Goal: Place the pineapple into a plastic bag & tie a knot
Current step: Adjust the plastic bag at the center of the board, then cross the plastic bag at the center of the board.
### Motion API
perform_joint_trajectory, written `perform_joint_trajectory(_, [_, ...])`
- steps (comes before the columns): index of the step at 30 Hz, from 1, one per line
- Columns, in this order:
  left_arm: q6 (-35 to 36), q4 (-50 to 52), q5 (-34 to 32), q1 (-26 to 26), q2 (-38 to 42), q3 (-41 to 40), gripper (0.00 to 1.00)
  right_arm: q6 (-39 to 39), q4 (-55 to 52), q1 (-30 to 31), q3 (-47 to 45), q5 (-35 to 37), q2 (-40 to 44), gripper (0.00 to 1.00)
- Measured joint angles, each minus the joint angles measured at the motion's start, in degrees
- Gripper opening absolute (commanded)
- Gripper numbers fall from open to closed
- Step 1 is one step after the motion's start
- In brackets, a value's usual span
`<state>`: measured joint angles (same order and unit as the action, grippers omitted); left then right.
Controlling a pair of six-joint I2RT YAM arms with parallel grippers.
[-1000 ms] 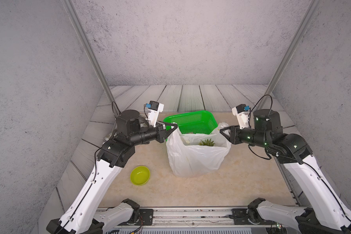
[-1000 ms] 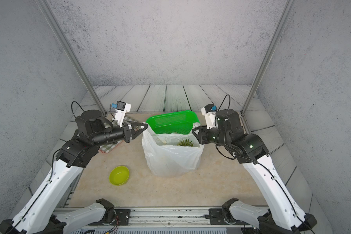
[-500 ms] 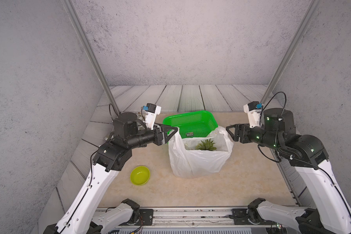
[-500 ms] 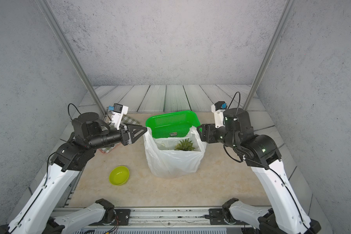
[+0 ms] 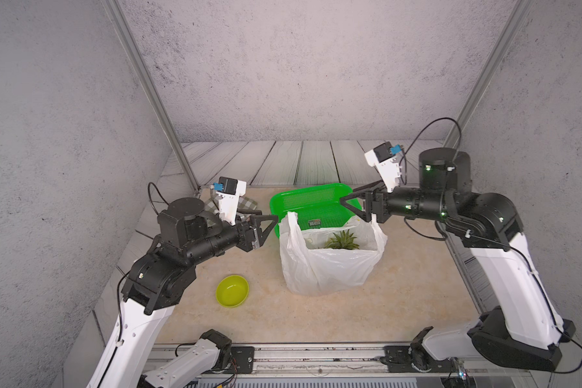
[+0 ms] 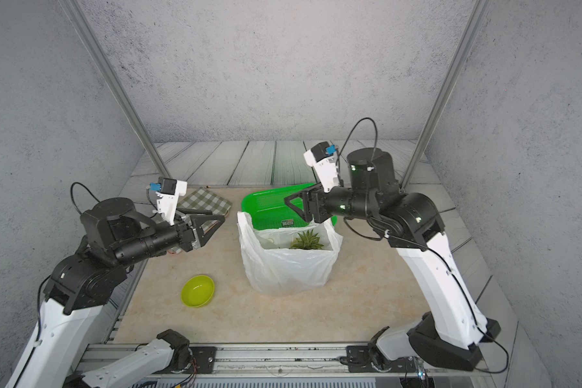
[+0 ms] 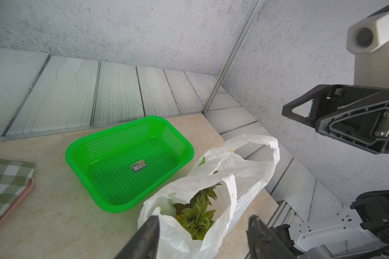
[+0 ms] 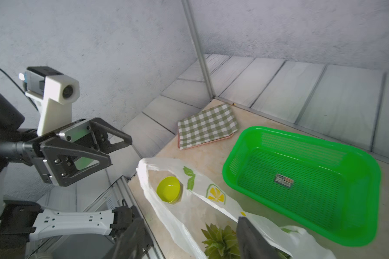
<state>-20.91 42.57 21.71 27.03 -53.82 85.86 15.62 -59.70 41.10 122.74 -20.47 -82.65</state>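
Pineapple (image 5: 341, 240) down inside plastic bag (image 5: 326, 272), leafy top showing. Stands open in the middle of the counter (image 5: 400, 302), just in front of green basket (image 5: 313, 201) by the back edge. On one side, left claw (image 8: 120, 150) wide and empty; on the other, right claw (image 7: 300, 119) wide, holding nothing.

White plastic bag (image 5: 326, 268), lemon-and-leaf print; green basket (image 5: 311, 201); lime bowl (image 5: 232, 291); green-white checked cloth (image 6: 209, 200).

Plastic bag (image 6: 289, 268) upright and open mid-table, pineapple (image 6: 305, 240) leaves showing inside, green basket (image 6: 266, 205) just behind, left gripper (image 6: 217, 215) parted beside one handle, right gripper (image 6: 291, 198) parted above the other, lime bowl (image 6: 197, 291), checked cloth (image 6: 209, 201).
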Motion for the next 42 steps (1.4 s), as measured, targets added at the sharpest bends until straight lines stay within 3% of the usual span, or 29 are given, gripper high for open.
perform_joint_trajectory(8, [0.02, 1.84, -3.89, -5.38, -3.15, -2.21, 0.65, 1.86, 0.2, 6.4, 2.64, -0.79, -7.8, 0.56])
perform_joint_trajectory(17, [-4.15, -1.36, 1.75, -15.06, -3.45, -9.84, 0.65, 6.19, 2.36, 10.88, 2.89, -0.09, -8.72, 0.61])
perform_joint_trajectory(22, [-5.97, -3.5, 4.79, -16.92, -2.93, -11.69, 0.65, 7.37, 2.01, 12.26, 5.51, 3.45, -12.15, 0.65])
perform_joint_trajectory(27, [-6.82, -4.83, 6.67, -17.33, -2.05, -12.79, 0.65, 8.09, 1.07, 12.57, 7.39, 5.75, -14.97, 0.62])
perform_joint_trajectory(37, [-7.37, -6.16, 9.9, -17.55, -0.63, -13.97, 0.7, 8.02, 0.2, 12.57, 9.92, 7.82, -17.38, 0.21])
perform_joint_trajectory(42, [-6.64, -10.97, 14.14, -17.62, 0.59, -16.72, 0.79, 7.65, 0.26, 12.57, 10.05, 8.7, -17.38, 0.11])
